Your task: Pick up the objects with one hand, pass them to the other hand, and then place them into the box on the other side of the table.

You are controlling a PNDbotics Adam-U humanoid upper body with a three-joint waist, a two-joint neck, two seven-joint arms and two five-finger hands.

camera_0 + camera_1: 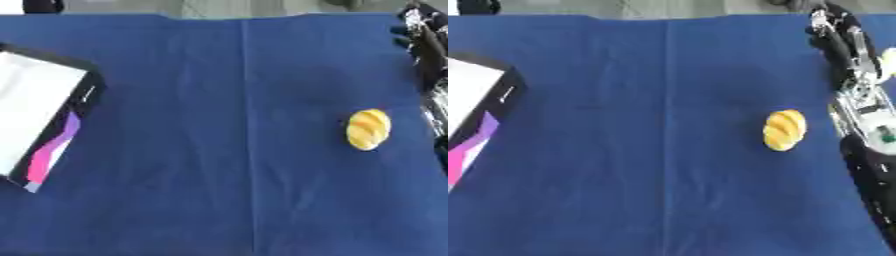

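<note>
Right hand: right hand [835, 36] shows at the far right of the table, black, at the end of a black and silver arm that runs along the right edge; whether its fingers are spread or curled cannot be told, and nothing shows in it.
Left hand: out of both views.
Near ground: blue cloth [219, 200] covers the whole table, with a lengthwise crease down the middle and fainter folds on either side.
Bread: small yellow-orange bread roll [368, 129] with darker slanted stripes lies on the cloth at mid depth on the right side, just beside the right arm but not touching it, and nearer than the hand.
Box: box [35, 112] lies on the left side at mid depth, well apart from the bread; white inside, black rim, pink and purple patch on its near wall; tilted askew, partly cut off by the left edge.
Far edge: cloth ends in a straight line against a grey strip.
</note>
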